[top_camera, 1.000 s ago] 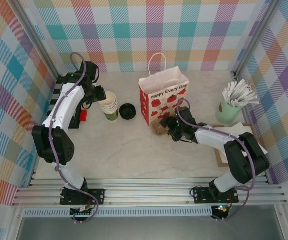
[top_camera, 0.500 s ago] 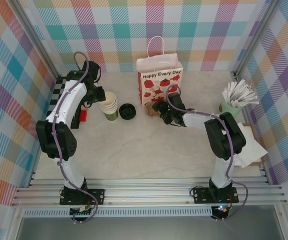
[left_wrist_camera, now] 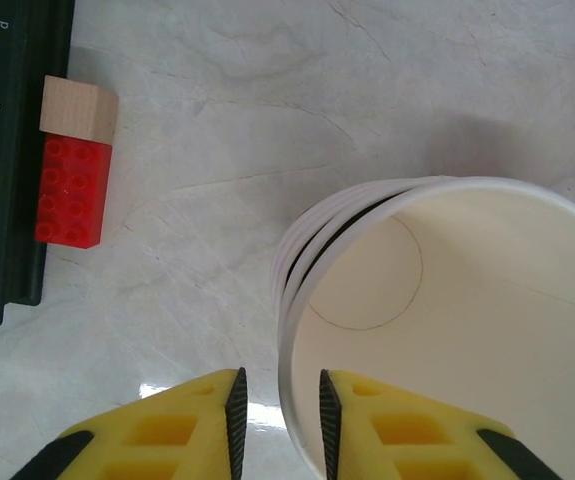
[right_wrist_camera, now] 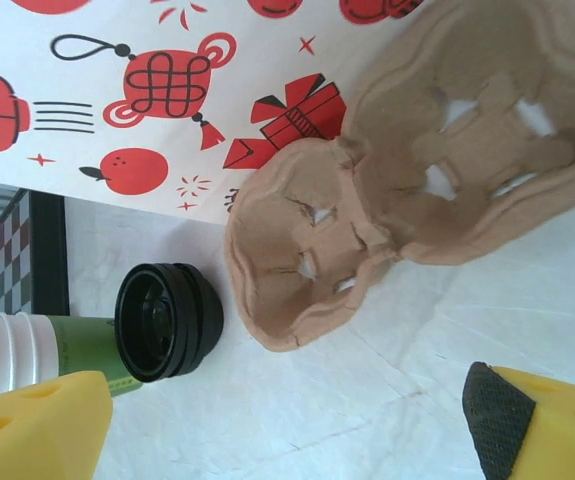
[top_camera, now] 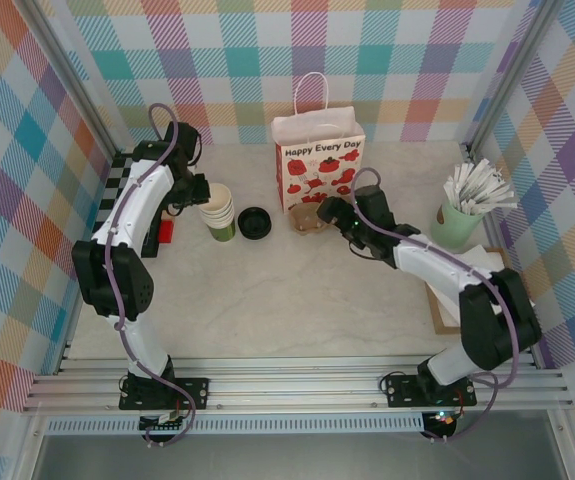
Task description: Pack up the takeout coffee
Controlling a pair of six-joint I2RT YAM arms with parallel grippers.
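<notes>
While poised above the tabletop [top_camera: 267,290], shows the right pincer [right_wrist_camera: 287,400] spread wide, near a brown pulp cup carrier [right_wrist_camera: 277,300] lying at the foot of the printed paper bag [top_camera: 317,165]. Places a round black lid on the tabletop between carrier and lidless cup stack [left_wrist_camera: 447,360]. Sets the left pincer [left_wrist_camera: 279,405] narrow astride that stack's rim; cannot tell whether clamped on it.

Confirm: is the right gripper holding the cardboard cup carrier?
No, the right gripper is open, its fingers apart from the cardboard cup carrier lying by the bag.
</notes>
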